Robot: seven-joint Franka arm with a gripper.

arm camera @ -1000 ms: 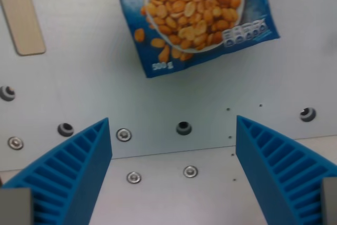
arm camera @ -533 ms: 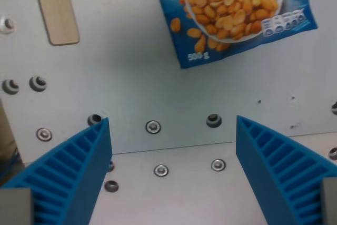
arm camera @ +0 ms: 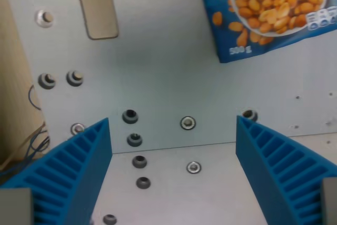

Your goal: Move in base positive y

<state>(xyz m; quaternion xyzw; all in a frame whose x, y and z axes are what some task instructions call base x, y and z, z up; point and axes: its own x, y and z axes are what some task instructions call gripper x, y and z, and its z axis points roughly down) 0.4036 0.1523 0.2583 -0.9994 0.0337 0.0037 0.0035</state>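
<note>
My gripper (arm camera: 174, 175) is open and empty, its two blue ribbed fingers (arm camera: 68, 175) at the wrist view's lower left and lower right. It hangs over a grey metal plate (arm camera: 168, 77) with several screws and holes. A blue peanut bag (arm camera: 274, 9) lies flat at the upper right, cut off by the frame. Nothing sits between the fingers.
A flat wooden stick (arm camera: 97, 3) lies at the top, left of the middle. A tan wooden surface (arm camera: 13, 77) runs down the left edge, with thin dark wires (arm camera: 31, 140) beside it. A seam (arm camera: 174, 143) crosses the plate just below the upper tips of the fingers.
The whole scene has shifted toward the wrist view's right, so the camera has moved left. The tan surface, wires and more screws have come into view at the left.
</note>
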